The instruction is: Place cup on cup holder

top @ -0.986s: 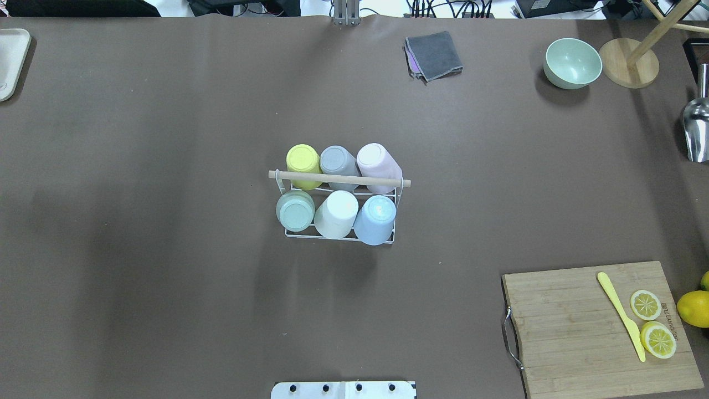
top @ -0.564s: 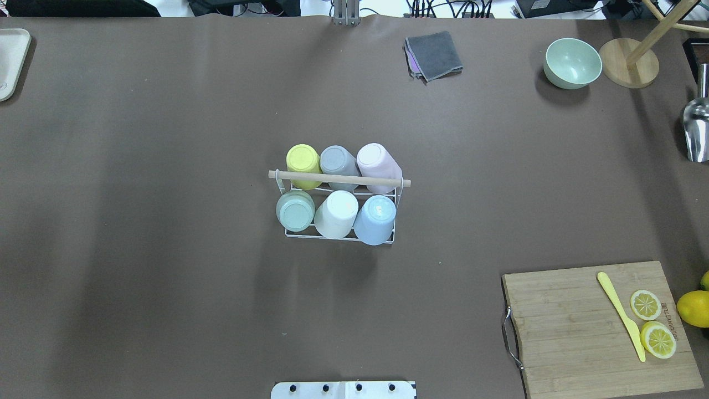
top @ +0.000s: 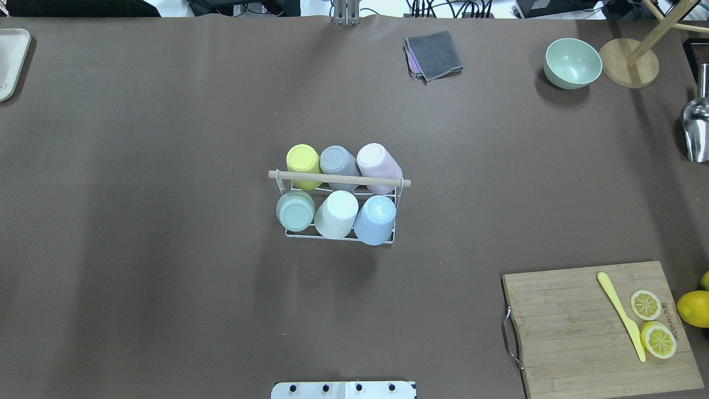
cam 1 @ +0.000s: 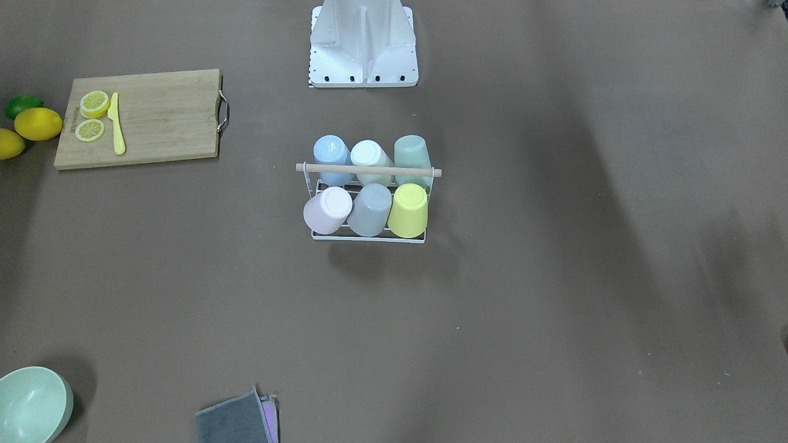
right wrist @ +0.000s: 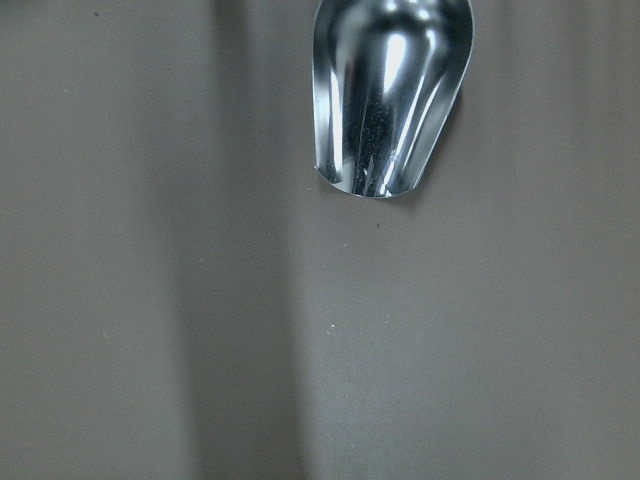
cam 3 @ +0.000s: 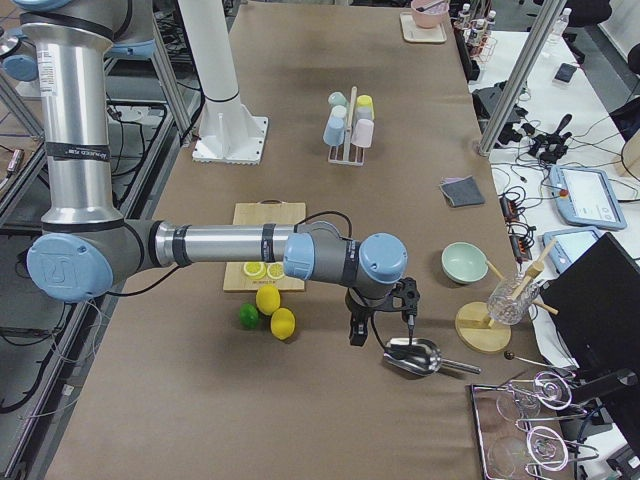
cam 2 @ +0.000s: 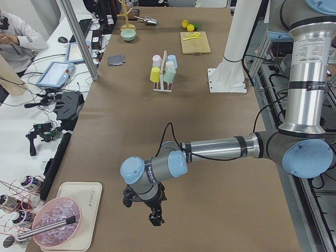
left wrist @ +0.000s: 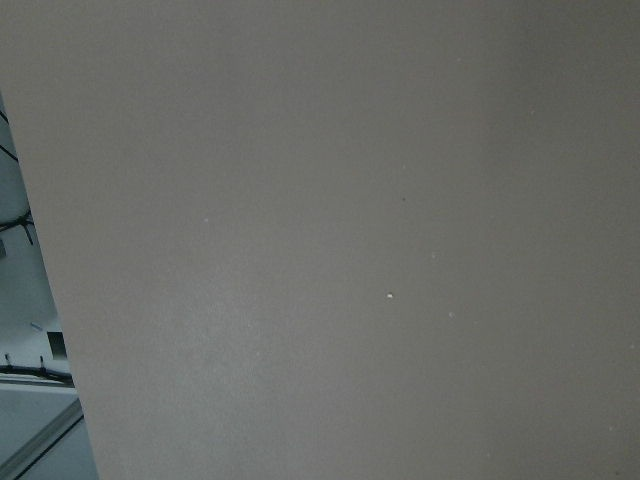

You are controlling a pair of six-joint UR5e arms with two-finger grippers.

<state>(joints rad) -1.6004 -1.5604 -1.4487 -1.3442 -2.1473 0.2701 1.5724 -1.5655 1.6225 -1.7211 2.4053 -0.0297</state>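
Observation:
The cup holder, a white wire rack with a wooden rod handle (top: 339, 178), stands mid-table, also in the front view (cam 1: 368, 169). Several cups sit upside down on its prongs: yellow (top: 302, 159), grey (top: 336, 160) and pink (top: 376, 160) in the far row, green (top: 295, 211), white (top: 338, 213) and blue (top: 375, 219) in the near row. My left gripper (cam 2: 152, 215) hangs over bare table at the left end, far from the rack. My right gripper (cam 3: 383, 328) hangs at the right end beside a metal scoop (right wrist: 390, 90). The right one is open; I cannot tell whether the left is open or shut.
A cutting board (top: 587, 332) with lemon slices and a yellow knife lies front right, lemons (top: 695, 307) beside it. A green bowl (top: 572, 62), a wooden stand (top: 628, 62) and a grey cloth (top: 433, 54) are at the back. A tray (top: 11, 61) is back left.

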